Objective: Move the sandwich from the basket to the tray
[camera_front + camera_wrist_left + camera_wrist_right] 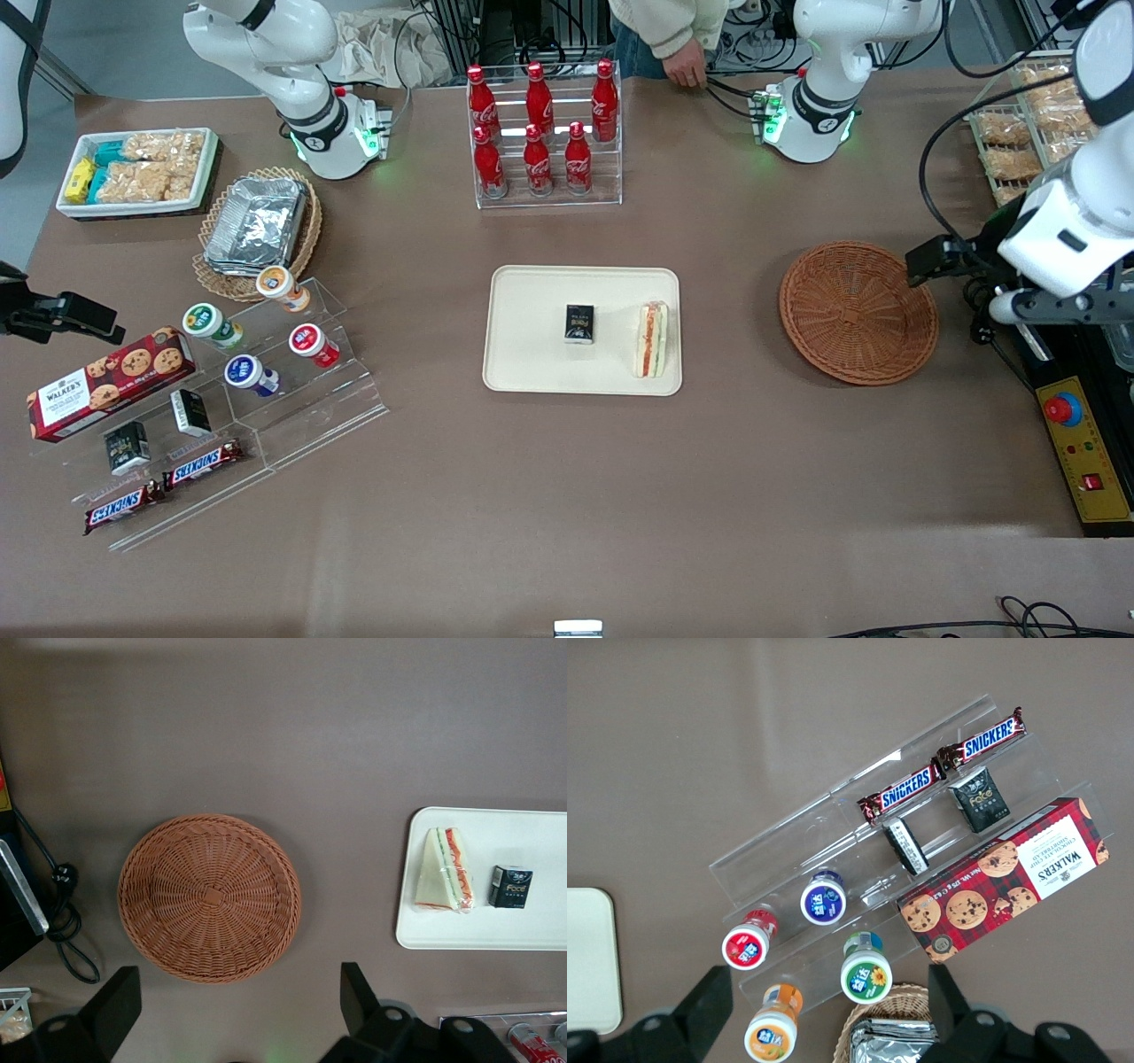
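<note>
Gripper (235, 1005) hangs high over table's working-arm end, fingers spread wide, just off rim of basket (210, 896). Basket under it holds nothing. Tray (523, 935) well apart from gripper, toward parked arm's end. Sandwich (446, 870) lies on tray at basket-side edge; small box (511, 887) on tray beside it, farther from gripper.

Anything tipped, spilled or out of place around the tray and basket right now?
Nothing stands out. The sandwich lies on the tray beside a small black box; the basket is empty and upright. The gripper hangs above the basket, jaws open.
</note>
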`<state>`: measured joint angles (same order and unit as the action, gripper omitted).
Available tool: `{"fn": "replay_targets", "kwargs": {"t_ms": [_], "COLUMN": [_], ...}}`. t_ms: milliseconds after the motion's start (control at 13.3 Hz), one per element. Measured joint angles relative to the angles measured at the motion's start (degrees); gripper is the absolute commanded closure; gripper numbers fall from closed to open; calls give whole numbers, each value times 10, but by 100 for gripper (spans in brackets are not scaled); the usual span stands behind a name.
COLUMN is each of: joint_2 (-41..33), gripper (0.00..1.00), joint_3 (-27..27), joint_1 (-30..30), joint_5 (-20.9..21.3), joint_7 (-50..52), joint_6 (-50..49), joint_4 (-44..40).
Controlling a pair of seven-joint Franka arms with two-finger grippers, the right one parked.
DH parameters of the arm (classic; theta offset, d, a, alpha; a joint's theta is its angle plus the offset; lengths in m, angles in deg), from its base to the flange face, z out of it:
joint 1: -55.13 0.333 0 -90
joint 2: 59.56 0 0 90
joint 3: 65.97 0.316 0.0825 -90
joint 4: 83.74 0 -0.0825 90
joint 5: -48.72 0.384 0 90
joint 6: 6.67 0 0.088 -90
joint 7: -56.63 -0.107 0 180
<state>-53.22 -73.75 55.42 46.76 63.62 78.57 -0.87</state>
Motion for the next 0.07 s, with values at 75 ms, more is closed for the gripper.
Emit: {"fn": "replay_targets", "kwargs": {"t_ms": [75], "joint_2": [-3], "gripper": [0], "joint_3": [2], "joint_1": [-8], "joint_5": [0], "joint_7": [0], "joint_6": [0], "joint_4": [1]}}
